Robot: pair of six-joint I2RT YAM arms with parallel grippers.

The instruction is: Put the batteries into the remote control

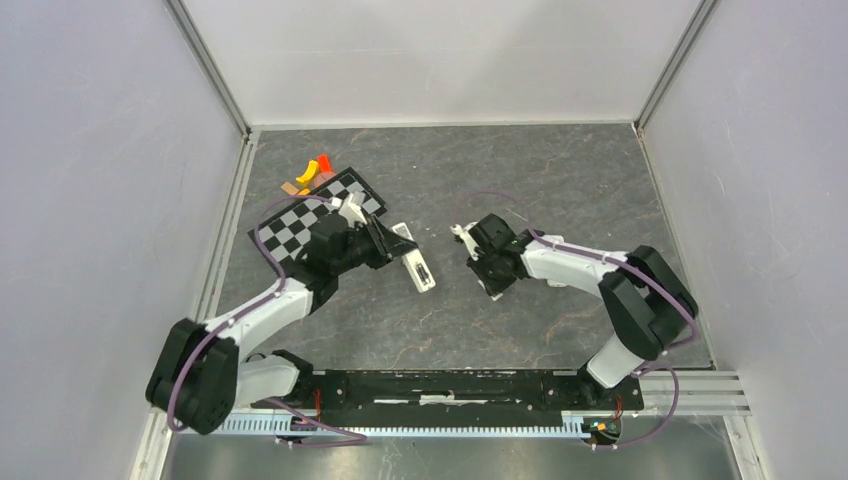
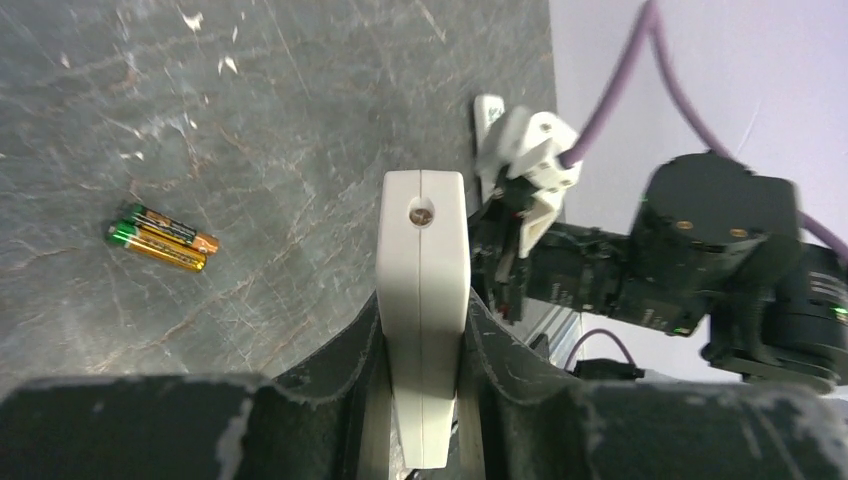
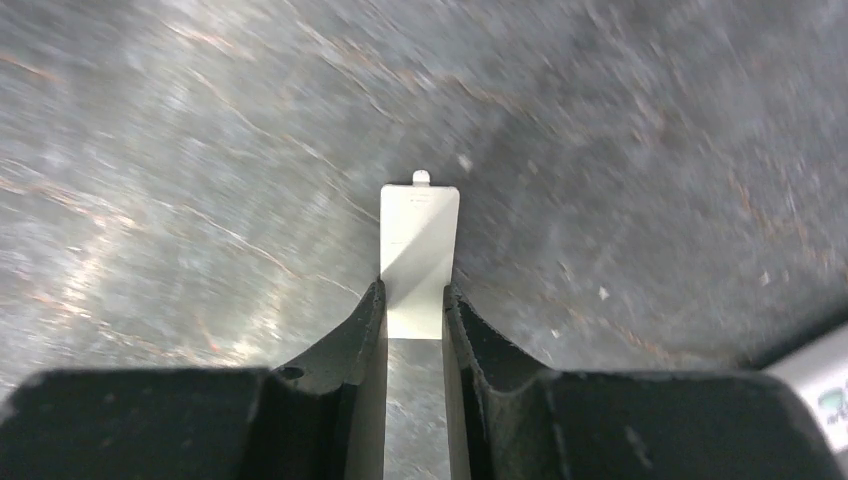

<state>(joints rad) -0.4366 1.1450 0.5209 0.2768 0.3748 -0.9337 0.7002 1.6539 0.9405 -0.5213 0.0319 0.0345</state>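
Note:
The white remote control [image 1: 421, 270] is held edge-on above the dark table, and my left gripper [image 1: 392, 246] is shut on its far half. In the left wrist view the remote control [image 2: 422, 230] stands between the fingers of my left gripper [image 2: 422, 312]. Two batteries [image 2: 160, 237] with gold and green bands lie side by side on the table to its left. My right gripper [image 1: 464, 240] is shut on a narrow plain white strip [image 3: 418, 235], which sits between the tips of my right gripper [image 3: 415, 296]. I cannot make out the batteries in the top view.
A black-and-white checkerboard [image 1: 300, 222] lies at the back left, with small orange, red and yellow pieces [image 1: 314, 169] behind it. Grey enclosure walls stand on three sides. A metal rail [image 1: 690, 390] runs along the near edge.

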